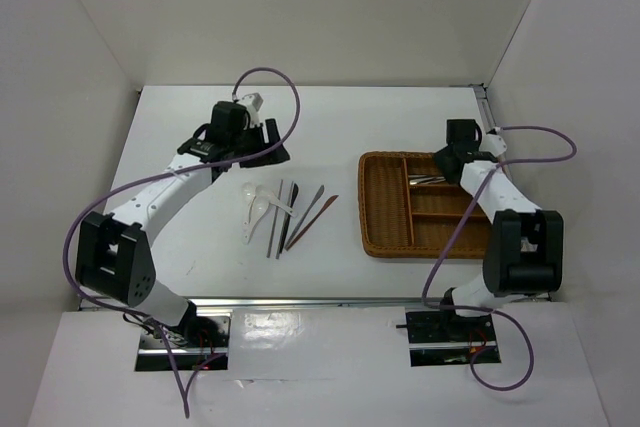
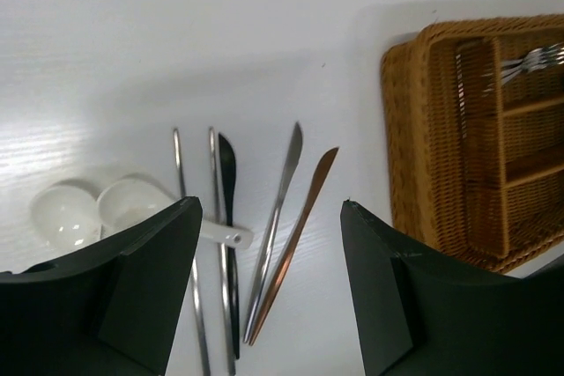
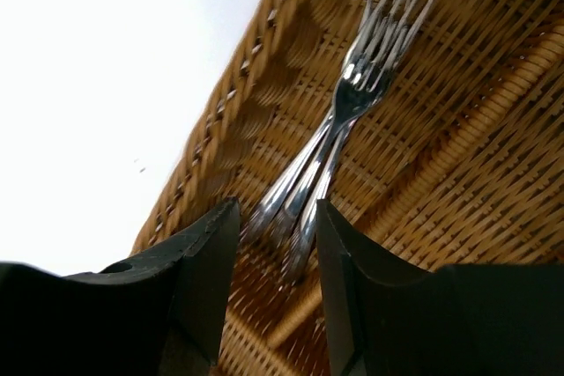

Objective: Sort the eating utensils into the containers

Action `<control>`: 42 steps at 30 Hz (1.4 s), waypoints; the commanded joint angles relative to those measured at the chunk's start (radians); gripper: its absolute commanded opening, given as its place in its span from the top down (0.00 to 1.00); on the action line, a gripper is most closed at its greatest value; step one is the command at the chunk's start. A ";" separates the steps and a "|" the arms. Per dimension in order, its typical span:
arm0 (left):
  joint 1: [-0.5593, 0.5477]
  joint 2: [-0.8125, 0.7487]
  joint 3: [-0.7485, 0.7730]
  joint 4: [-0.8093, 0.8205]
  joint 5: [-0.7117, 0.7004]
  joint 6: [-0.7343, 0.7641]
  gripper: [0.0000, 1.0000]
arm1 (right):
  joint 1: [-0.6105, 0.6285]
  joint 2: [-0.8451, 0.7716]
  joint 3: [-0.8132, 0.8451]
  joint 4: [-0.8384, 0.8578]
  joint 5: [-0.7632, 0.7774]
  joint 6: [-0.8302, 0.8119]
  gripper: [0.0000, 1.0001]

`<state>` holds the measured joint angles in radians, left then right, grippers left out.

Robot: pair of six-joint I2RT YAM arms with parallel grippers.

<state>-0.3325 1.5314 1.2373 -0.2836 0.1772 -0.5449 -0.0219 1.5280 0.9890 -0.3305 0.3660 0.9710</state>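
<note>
With the right hand [image 3: 276,217] released, jaws parted around the handles of the silver forks [image 3: 370,50] lying in the wicker tray [image 3: 493,173]'s far compartment, we lift straight up so no finger drags them; the left hand [image 2: 269,207] hangs open left of the tray.

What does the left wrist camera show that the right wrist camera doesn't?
Only the left wrist view: the white spoons and the slim utensils, silver, dark and copper-coloured, lying loose on the table, framed by the open left gripper. Only the right wrist view: the right gripper, its fingers either side of the fork handles. Both: the wicker tray with the forks lying in it, plus white table.
</note>
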 commanded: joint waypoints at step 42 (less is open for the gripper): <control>-0.395 0.144 -0.173 -0.019 -0.156 0.198 0.43 | 0.007 -0.466 -0.188 -0.010 -0.177 -0.252 0.39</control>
<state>-0.7136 1.6444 1.0233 -0.3134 0.0273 -0.3840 -0.0219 1.0912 0.8131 -0.3172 0.1448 0.7200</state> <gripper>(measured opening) 0.576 0.611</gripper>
